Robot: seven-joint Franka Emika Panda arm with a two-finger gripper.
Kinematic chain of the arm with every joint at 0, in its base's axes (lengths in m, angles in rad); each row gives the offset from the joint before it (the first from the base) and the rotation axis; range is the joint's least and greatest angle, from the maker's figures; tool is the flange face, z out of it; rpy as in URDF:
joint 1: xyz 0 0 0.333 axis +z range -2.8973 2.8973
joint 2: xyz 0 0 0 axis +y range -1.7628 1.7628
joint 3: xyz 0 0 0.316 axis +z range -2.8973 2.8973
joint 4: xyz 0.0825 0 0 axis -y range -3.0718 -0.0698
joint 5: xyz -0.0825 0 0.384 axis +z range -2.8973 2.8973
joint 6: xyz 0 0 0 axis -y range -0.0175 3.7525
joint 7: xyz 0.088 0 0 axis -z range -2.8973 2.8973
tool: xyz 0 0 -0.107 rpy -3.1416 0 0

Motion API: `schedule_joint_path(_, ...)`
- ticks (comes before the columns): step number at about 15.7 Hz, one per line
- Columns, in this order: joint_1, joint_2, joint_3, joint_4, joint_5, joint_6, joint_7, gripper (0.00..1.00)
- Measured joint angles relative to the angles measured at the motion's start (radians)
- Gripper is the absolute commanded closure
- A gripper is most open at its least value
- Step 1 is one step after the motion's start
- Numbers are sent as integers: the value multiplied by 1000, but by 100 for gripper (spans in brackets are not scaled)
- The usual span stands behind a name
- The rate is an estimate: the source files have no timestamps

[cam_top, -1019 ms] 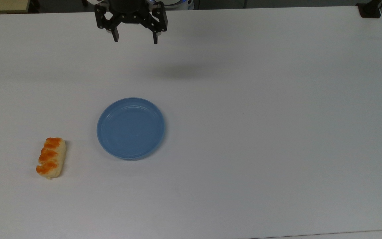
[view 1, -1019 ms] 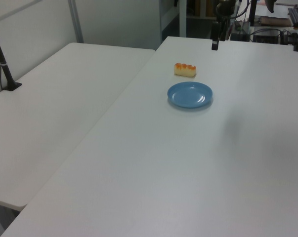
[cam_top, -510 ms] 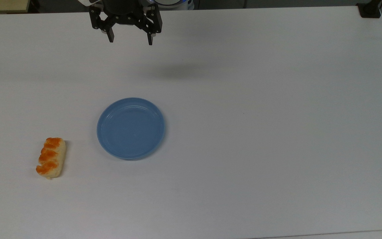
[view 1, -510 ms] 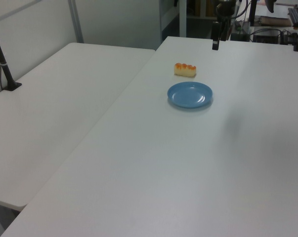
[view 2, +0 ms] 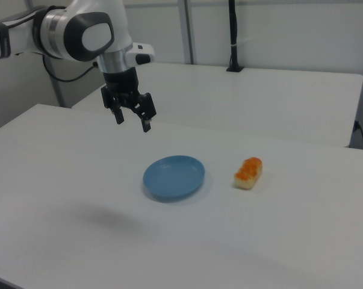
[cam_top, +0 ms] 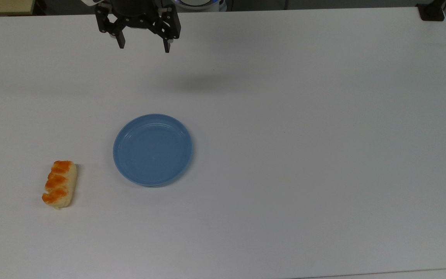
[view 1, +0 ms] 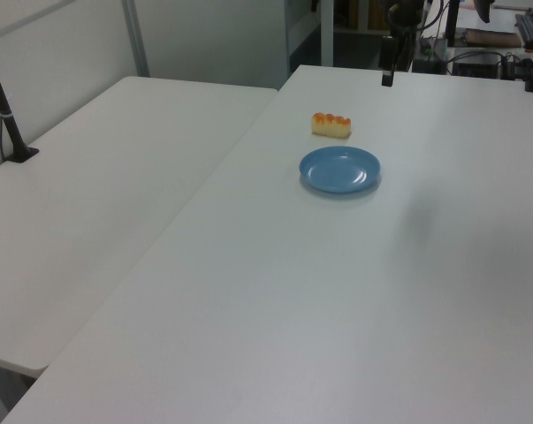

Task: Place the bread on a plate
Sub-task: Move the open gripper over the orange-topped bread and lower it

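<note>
White table [cam_top: 304, 155] bears everything. Plate [cam_top: 153, 149] lies flat and bare mid-table, ready to receive. Gripper [cam_top: 143, 45] hangs high by the top view's upper edge, fingers spread, holding nothing (likely the approach not yet made). Bread [cam_top: 60, 184] rests well apart at the plate's left in the top view, long axis near vertical there, glazed bumps up.

We take this for a robotics lab: a white Franka arm [view 2: 79, 30] reaches over a bare white desk [cam_top: 323, 155], a second white desk [view 1: 89, 221] stands alongside carrying a clamped black pole [view 1: 5, 115], and grey partition walls [view 2: 289, 36] close the room in.
</note>
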Motion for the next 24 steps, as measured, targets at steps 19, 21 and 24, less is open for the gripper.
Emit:
schedule_joint_path(19,-34,402,-139,68,-14,622,-38,0)
schedule_joint_path(21,-46,433,-148,79,-14,668,-38,0)
schedule_joint_path(24,-49,443,-172,90,-14,704,-47,0)
